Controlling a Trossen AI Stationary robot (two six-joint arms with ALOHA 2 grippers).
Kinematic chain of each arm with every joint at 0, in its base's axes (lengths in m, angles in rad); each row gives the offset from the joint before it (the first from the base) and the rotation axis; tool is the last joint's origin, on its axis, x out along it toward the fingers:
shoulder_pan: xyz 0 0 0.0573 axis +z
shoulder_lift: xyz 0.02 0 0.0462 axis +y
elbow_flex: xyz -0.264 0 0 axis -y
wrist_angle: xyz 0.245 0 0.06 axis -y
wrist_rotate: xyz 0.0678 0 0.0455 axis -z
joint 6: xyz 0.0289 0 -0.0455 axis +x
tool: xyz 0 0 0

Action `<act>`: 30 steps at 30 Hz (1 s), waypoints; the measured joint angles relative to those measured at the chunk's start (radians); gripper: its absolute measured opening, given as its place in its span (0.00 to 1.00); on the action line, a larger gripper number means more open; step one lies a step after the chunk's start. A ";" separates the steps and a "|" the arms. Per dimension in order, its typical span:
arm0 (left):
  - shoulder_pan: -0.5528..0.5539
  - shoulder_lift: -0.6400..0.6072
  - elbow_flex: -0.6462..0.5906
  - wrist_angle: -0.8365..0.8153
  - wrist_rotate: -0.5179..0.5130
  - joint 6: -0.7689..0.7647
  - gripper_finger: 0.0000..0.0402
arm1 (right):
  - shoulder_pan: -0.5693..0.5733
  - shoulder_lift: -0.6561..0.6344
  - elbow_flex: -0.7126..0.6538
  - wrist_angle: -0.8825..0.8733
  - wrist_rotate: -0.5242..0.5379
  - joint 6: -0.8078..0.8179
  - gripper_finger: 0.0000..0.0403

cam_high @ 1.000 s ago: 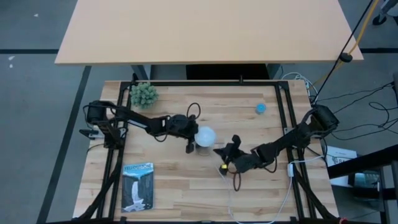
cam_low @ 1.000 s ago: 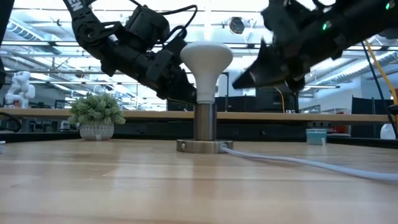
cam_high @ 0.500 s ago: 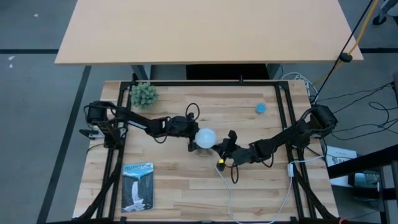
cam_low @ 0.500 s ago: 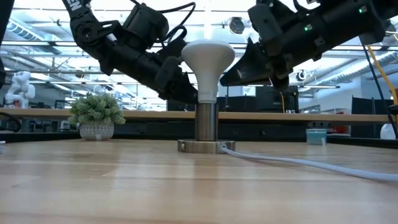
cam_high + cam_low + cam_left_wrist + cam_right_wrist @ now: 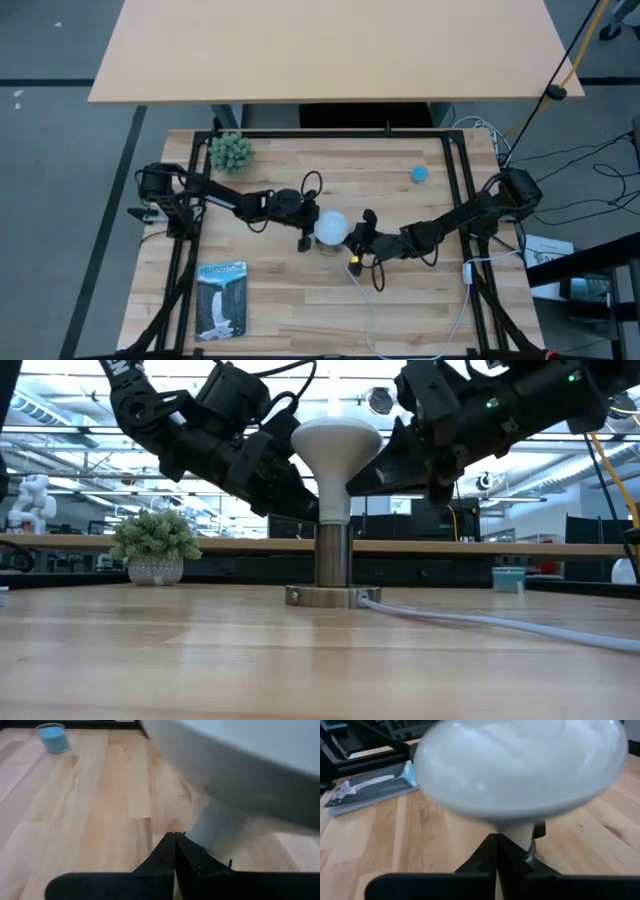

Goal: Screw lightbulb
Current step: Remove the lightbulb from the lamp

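White lightbulb [image 5: 335, 465] stands in the socket [image 5: 330, 565] mid-table [image 5: 300, 290]. Left pincer [image 5: 303, 238] sits closed, empty, at its neck; right pincer [image 5: 356, 240], closed and empty too, nears the dome. A sideways nudge could cross-thread it. Its long axis is vertical, dome up, screw end down.

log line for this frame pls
lightbulb upright in socket | left claw shut, beside bulb neck | right claw shut, close by bulb's other side | neither gripping
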 joint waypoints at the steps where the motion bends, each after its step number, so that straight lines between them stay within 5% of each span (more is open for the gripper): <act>1: -0.005 0.000 0.000 -0.001 -0.001 0.000 0.00 | -0.006 0.003 0.000 0.002 -0.005 0.000 0.00; 7: -0.012 0.000 0.000 -0.002 -0.003 0.000 0.00 | -0.035 0.020 0.000 -0.009 -0.003 0.005 0.00; 13: -0.020 0.000 0.001 -0.023 0.013 0.000 0.00 | -0.041 0.021 0.000 -0.088 0.141 0.088 0.00; 22: 0.016 -0.002 0.002 -0.038 -0.076 0.000 0.00 | -0.011 0.021 0.000 -0.008 -0.019 0.100 0.00; 30: 0.010 -0.002 0.002 -0.003 -0.044 -0.001 0.00 | -0.018 0.021 0.001 0.049 -0.075 0.097 0.00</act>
